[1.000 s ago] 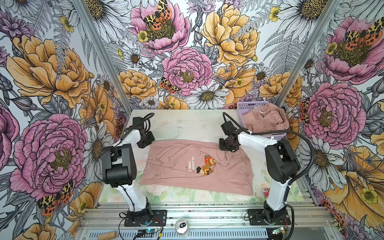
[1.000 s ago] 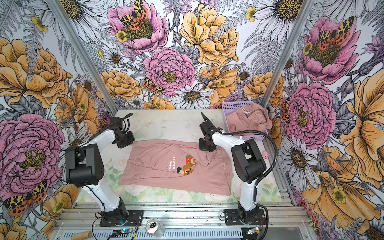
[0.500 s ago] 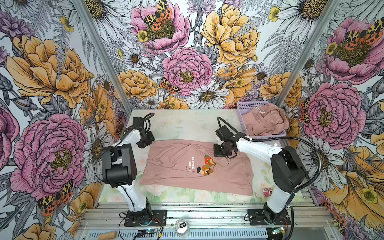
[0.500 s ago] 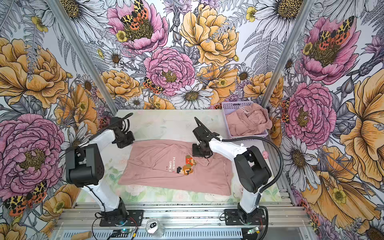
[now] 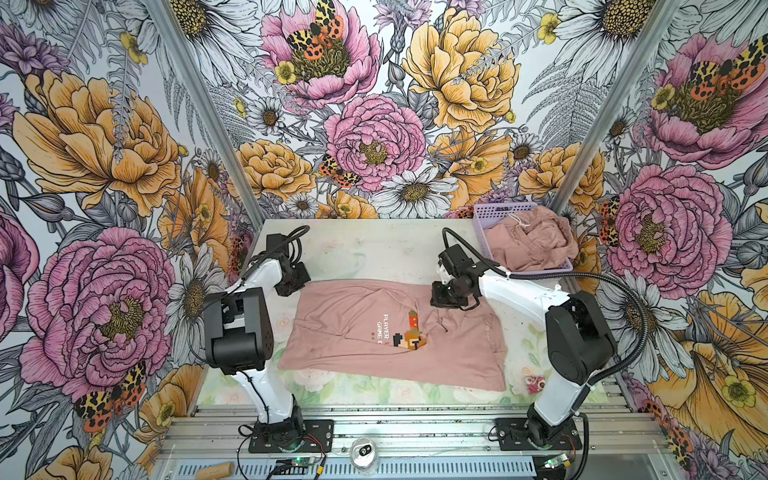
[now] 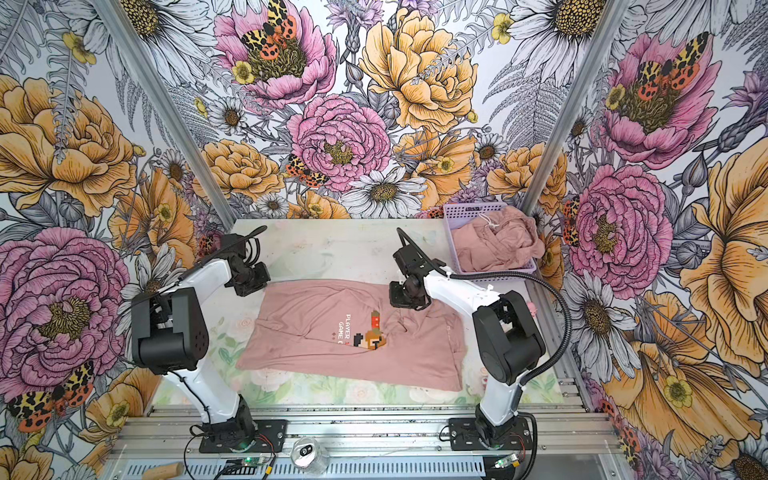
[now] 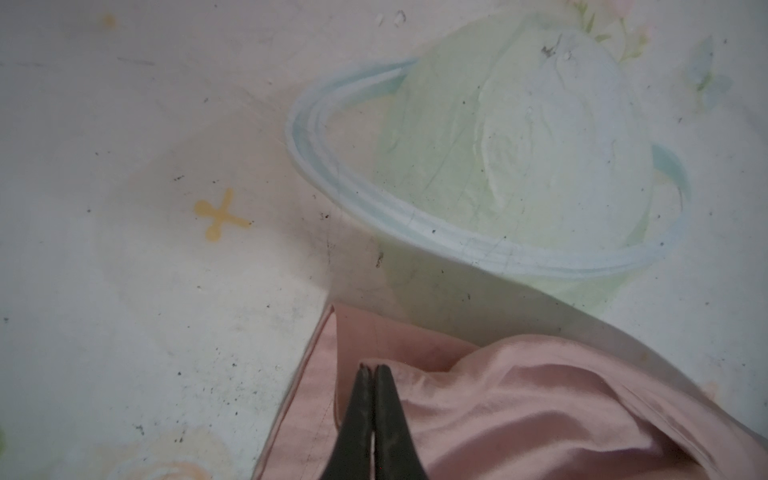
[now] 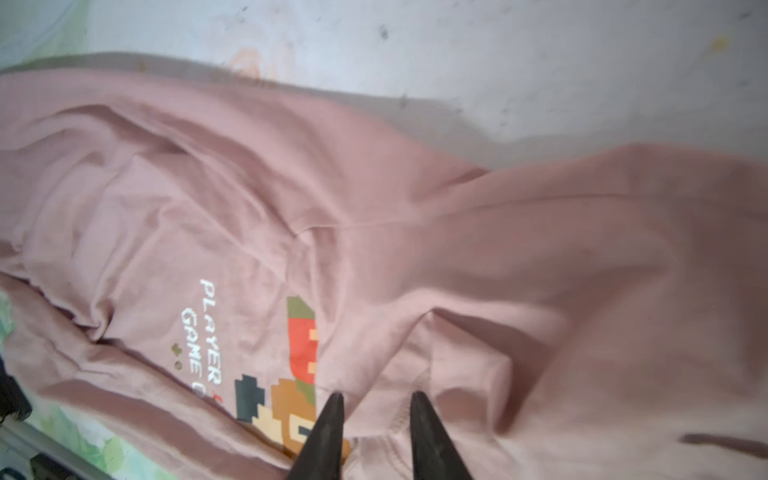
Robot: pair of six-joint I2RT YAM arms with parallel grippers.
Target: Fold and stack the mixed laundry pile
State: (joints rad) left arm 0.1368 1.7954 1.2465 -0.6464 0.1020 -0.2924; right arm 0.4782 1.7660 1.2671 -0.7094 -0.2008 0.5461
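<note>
A dusty-pink T-shirt (image 5: 353, 328) with a pixel-art figure and white text lies spread on the table in both top views (image 6: 316, 332). My left gripper (image 5: 296, 281) sits at its far left corner. In the left wrist view its fingers are shut on a raised fold of the T-shirt (image 7: 519, 415). My right gripper (image 5: 442, 299) hovers over the far edge near the print. In the right wrist view it (image 8: 377, 397) is open over wrinkled T-shirt cloth (image 8: 457, 249), gripping nothing. A plain pink garment (image 5: 530, 245) with a drawstring is heaped in the basket.
The lilac perforated basket (image 5: 490, 212) stands at the table's far right corner. Flowered walls close in on three sides. A metal can (image 5: 365, 455) lies on the front rail between the arm bases. The table (image 5: 374, 249) shows bare beyond the T-shirt.
My right gripper has moved left and a little nearer over the shirt's far edge, and its jaws have parted. The left arm has stayed put.
</note>
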